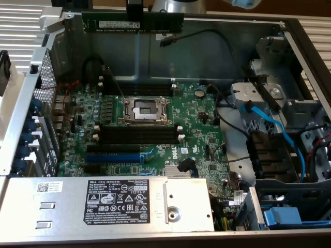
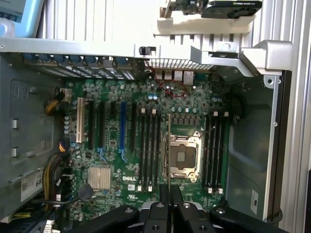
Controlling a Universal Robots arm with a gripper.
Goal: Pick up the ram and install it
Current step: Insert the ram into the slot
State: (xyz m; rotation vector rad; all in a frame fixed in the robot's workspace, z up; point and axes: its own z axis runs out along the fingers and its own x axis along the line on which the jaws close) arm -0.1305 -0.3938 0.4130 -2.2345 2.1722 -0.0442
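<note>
Ram (image 1: 132, 23) hangs level, pinched edge-on in my gripper's (image 1: 134, 11) narrow jaws, high beyond the CPU socket (image 1: 144, 109). Black memory slots (image 1: 135, 135) flank that socket. A black cable (image 1: 207, 33) loops beside the stick.

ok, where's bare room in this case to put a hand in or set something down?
Free: the bare metal panel between the motherboard and the ram held in the gripper; the flat power supply cover. Crowded: the motherboard itself, and the drive cage with its blue cable on the exterior view's right.
</note>
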